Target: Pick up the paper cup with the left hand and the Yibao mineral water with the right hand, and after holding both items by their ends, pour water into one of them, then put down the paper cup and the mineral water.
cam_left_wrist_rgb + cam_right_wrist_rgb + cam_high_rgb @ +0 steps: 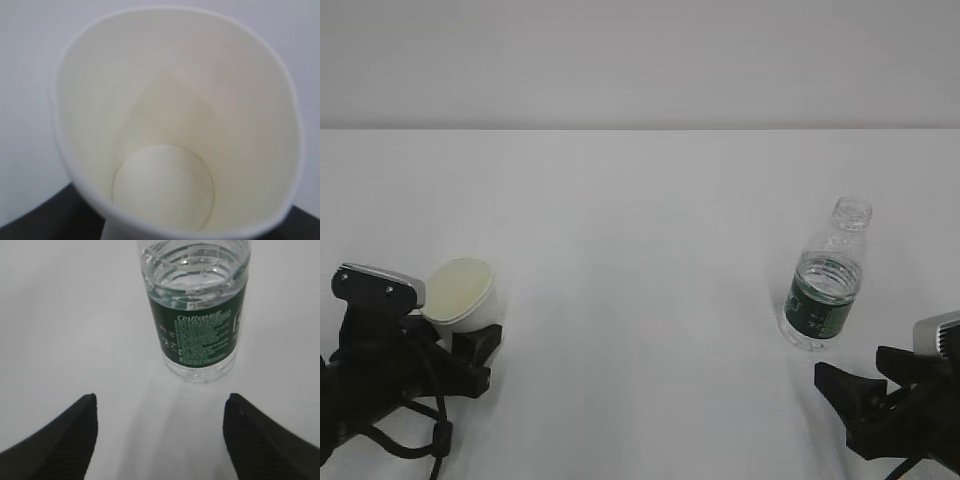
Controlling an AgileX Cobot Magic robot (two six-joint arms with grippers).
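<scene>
Nearest to us, we are seeing the left hand [455,330] clamped on the lower body of the paper cup [463,294], with one black finger pressing the cup's right side low down. The cup is tilting, its mouth turned up toward the wrist camera. In the left wrist view the paper cup [175,135] is filling the frame, and its rim is looking squeezed out of round. We are judging it very light, thin-walled and easily crushed, so a gentle hold near the stiffer base is suiting it best.

On the other side, the right hand [860,395] is standing with its jaws spread apart and empty, just short of the Yibao mineral water [825,290]. The right wrist view is showing the two fingertips [65,435] wide to either side, the Yibao mineral water [197,315] upright on the white table [75,315] ahead and right of centre between them.

We are judging the bottle heavier, since water is showing above the label, with smooth, yielding plastic walls. Because the neck is open, a hard squeeze could be pushing water out. The labelled middle or the lower body is offering the firmest purchase.
</scene>
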